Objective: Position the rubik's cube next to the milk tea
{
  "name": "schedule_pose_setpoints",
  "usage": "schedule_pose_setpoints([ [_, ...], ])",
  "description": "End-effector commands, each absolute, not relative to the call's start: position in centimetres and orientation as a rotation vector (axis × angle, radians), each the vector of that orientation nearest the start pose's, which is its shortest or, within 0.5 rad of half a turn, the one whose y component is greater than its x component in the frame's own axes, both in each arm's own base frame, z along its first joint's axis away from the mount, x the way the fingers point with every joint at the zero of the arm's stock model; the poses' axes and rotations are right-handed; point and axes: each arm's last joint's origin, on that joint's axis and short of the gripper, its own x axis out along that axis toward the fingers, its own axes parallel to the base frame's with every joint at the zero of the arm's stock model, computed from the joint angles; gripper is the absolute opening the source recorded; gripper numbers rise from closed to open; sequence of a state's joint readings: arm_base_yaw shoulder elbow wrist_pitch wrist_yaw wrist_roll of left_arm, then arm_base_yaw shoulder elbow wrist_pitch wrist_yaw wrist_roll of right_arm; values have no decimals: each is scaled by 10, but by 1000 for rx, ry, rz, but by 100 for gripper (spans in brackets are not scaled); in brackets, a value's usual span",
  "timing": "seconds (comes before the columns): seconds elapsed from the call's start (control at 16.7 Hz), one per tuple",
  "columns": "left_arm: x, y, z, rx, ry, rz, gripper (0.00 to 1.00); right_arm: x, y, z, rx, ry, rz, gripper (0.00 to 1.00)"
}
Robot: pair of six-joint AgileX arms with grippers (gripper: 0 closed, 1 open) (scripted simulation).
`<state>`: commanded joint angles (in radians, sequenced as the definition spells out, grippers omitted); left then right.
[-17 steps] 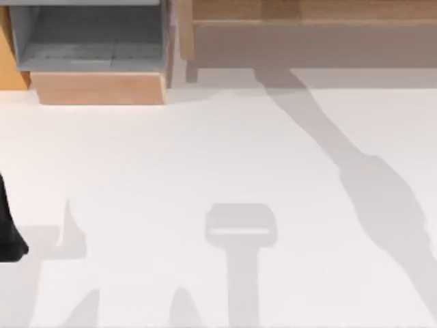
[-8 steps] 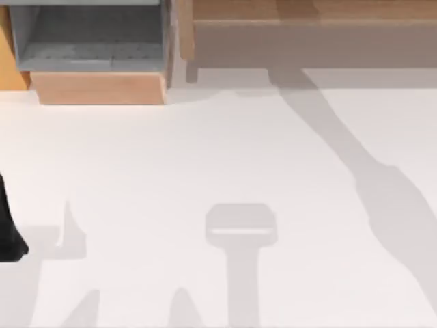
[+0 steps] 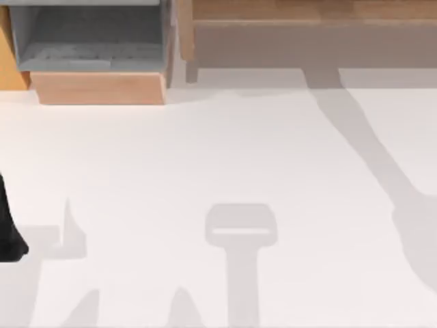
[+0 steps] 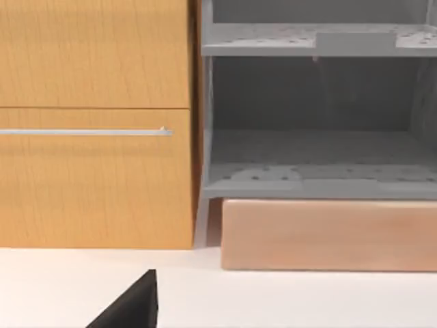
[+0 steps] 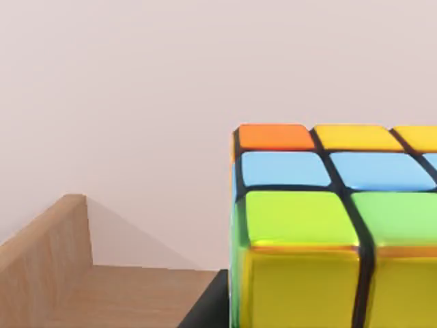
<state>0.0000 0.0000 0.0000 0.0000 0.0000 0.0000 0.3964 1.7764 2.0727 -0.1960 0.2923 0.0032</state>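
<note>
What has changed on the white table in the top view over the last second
The long diagonal arm shadow on the white table has swept toward the table's right side. The dark left arm at the left edge, the grey open shelf unit and the light wooden block stayed put.

The left arm point(image 3: 8, 229) hangs dark at the left edge of the bench point(image 3: 205, 157), low and parked. From its wrist, one black corner of the left tool point(image 4: 133, 307) pokes into sight; whether its fingers are apart can't be told.
</note>
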Motion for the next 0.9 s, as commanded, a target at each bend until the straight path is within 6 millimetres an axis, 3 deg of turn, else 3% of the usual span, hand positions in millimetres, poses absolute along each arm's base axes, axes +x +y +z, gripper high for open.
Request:
schedule_pose_setpoints([
  [0.18,106,-1,160,0,0,0,100,354,134,495,-3,-37,142,0],
  [0.36,106,-1,160,0,0,0,100,356,118,465,-44,114,142,0],
  [0.48,106,-1,160,0,0,0,100,359,104,425,-78,285,132,0],
  [0.66,106,-1,160,0,0,0,100,352,76,343,-118,643,105,0],
  [0.9,106,-1,160,0,0,0,100,306,32,242,-96,1159,57,0],
])
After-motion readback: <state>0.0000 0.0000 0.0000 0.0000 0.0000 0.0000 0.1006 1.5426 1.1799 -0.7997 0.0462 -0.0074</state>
